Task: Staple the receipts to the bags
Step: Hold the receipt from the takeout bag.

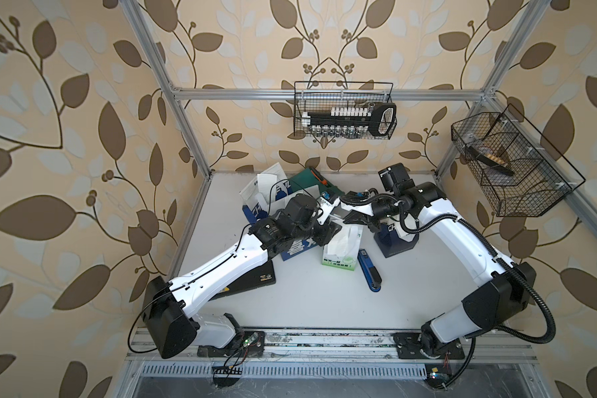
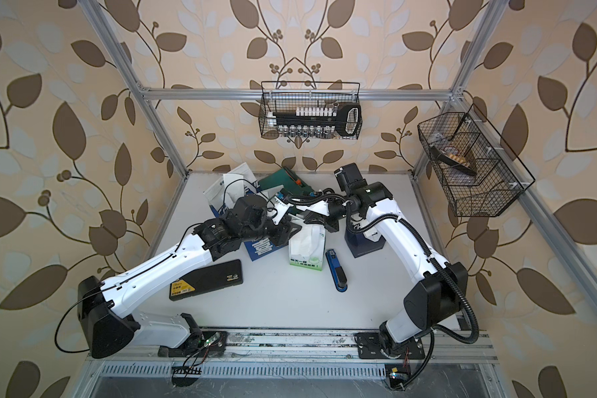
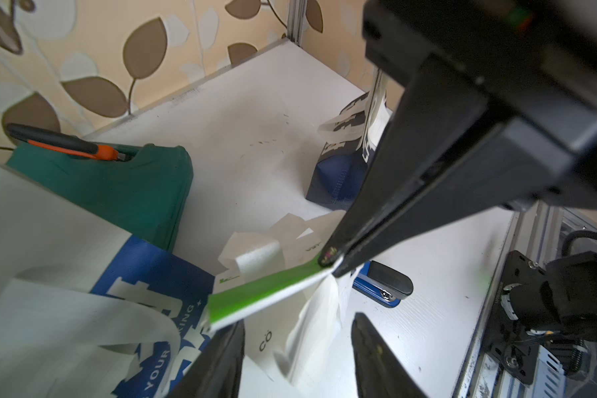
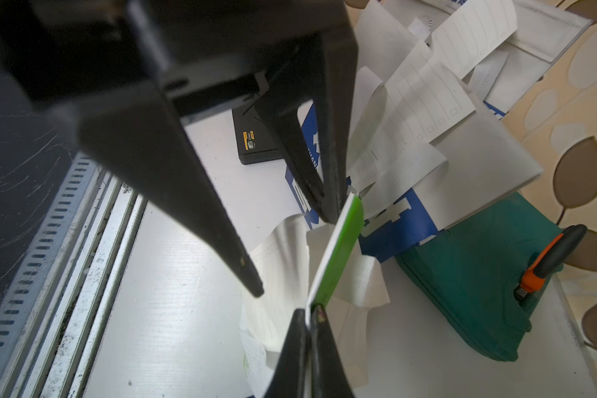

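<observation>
Green bag (image 4: pixel 338 255): only wrist views show right pincer (image 4: pixel 312 315) clamping it.

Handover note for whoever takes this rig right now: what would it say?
Right gripper: shut on the green-and-white bag's top rim.
Left gripper: open at that rim's other end, gripping nothing.
Receipts: loose on the navy bags piled at the far left.
Blue stapler: lying unheld on the table beside the green-and-white bag.
Done: no staple visible. Left: apparently every bag.

table (image 1: pixel 324 310) white | on it: bags (image 1: pixel 397 243), blue stapler (image 1: pixel 369 272), black box (image 2: pixel 205 281), green case (image 1: pixel 311 181)
</observation>
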Action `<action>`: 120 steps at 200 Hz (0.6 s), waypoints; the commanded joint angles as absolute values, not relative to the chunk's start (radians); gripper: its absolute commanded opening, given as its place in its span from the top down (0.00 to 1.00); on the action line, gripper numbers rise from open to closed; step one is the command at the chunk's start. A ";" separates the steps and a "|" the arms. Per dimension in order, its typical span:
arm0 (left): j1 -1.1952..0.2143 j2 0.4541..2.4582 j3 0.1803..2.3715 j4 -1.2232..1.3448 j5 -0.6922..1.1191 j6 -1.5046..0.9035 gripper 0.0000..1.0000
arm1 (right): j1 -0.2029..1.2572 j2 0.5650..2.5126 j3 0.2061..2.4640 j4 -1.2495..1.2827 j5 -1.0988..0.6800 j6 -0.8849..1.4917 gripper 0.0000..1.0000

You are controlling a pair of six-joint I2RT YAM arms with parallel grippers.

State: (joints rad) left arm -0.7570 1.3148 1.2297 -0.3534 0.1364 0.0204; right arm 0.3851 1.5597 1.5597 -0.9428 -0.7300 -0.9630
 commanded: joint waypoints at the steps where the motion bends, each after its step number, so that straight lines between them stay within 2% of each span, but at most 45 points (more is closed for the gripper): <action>1: -0.737 1.224 1.240 -0.339 0.073 0.111 0.49 | 0.386 1.545 1.567 -1.017 -0.779 -0.968 1.00; 25: -0.676 1.201 1.224 -0.325 0.118 0.128 0.45 | 0.385 1.537 1.584 -1.069 -0.795 -0.974 1.00; 66: -0.634 1.253 1.307 -0.457 0.501 0.231 0.29 | 0.384 1.522 1.591 -1.111 -0.809 -0.983 1.00; 120: -0.656 1.324 1.305 -0.449 0.598 0.257 0.28 | 0.381 1.528 1.606 -1.129 -0.839 -0.984 1.00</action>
